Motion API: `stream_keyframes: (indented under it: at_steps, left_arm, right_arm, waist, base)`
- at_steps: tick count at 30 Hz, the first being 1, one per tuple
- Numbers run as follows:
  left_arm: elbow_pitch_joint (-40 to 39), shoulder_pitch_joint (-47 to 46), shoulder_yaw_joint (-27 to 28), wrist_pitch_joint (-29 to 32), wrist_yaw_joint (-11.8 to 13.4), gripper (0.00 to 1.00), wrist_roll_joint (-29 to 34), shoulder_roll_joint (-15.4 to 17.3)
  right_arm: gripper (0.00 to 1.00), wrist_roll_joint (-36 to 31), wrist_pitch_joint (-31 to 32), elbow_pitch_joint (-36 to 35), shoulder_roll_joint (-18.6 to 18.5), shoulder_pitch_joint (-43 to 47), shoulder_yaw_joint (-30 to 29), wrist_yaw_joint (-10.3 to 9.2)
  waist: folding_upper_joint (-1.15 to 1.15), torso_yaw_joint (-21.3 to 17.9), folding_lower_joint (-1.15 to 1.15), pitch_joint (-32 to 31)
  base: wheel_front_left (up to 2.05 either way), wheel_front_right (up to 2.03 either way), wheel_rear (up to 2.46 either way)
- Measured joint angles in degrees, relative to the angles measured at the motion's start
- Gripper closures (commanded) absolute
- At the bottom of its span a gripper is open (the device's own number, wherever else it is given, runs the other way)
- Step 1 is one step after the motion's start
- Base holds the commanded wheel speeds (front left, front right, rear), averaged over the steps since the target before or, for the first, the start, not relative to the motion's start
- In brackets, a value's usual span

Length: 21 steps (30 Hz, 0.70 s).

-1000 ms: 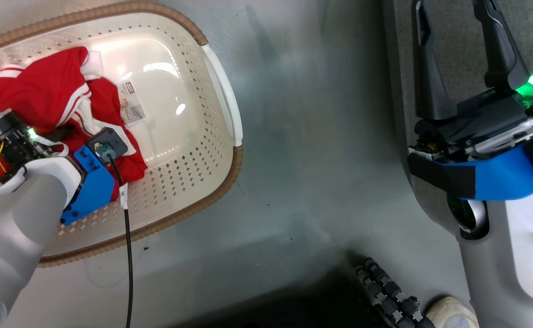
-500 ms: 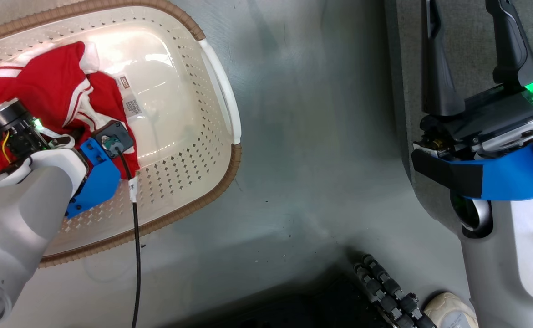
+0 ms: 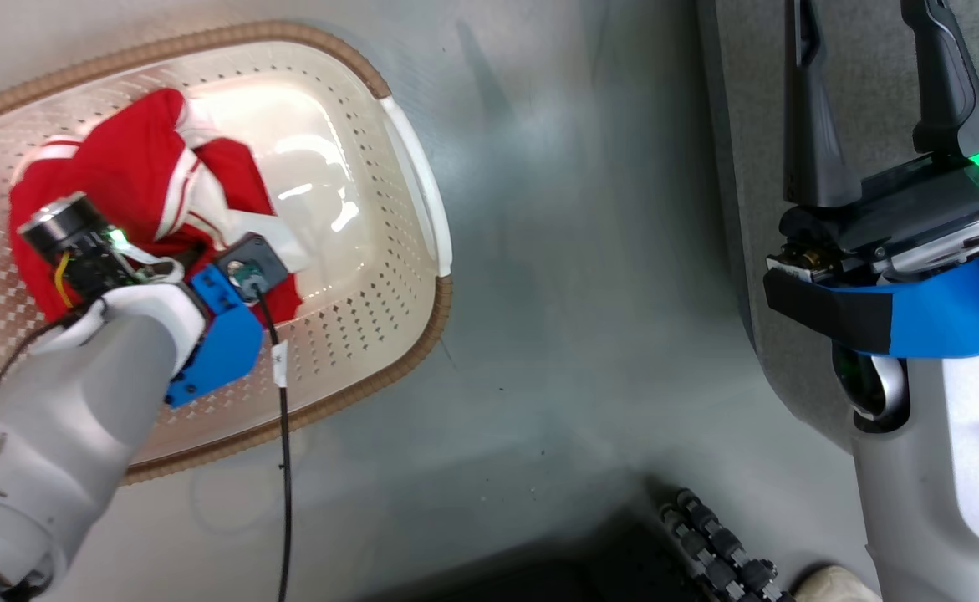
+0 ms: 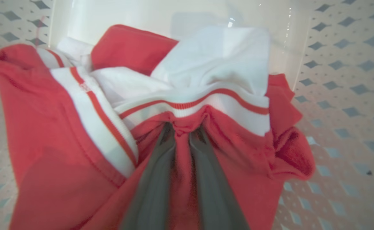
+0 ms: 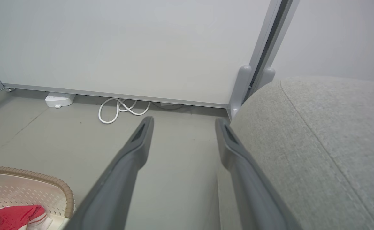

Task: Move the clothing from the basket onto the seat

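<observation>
The clothing (image 4: 62, 127) is soft matt cloth with ribbed trim. The basket (image 3: 355, 334) is glossy perforated plastic, its rim woven-looking. The seat (image 5: 317, 143) is coarse matt fabric; the floor (image 3: 581, 293) seems smooth.

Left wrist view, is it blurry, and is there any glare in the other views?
Left wrist view: soft all over, the clothing and left tool smeared. Head view: bright glare patches on the basket floor. Right wrist view: sharp, evenly lit, no glare on the seat.
</observation>
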Motion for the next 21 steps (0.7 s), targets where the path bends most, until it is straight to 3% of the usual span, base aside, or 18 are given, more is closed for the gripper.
stream_keyframes:
  at_steps: [21]
  left_arm:
    - [-0.96, 4.68, 0.0, -13.62, 0.01, 1.0, -9.28, -10.45]
  right_arm:
    - [0.0, -0.03, 0.0, 4.21, -2.6, 5.91, -3.33, 0.0]
  waist:
    - [0.0, 6.51, 0.0, -16.12]
  base:
    - [0.0, 0.0, 0.0]
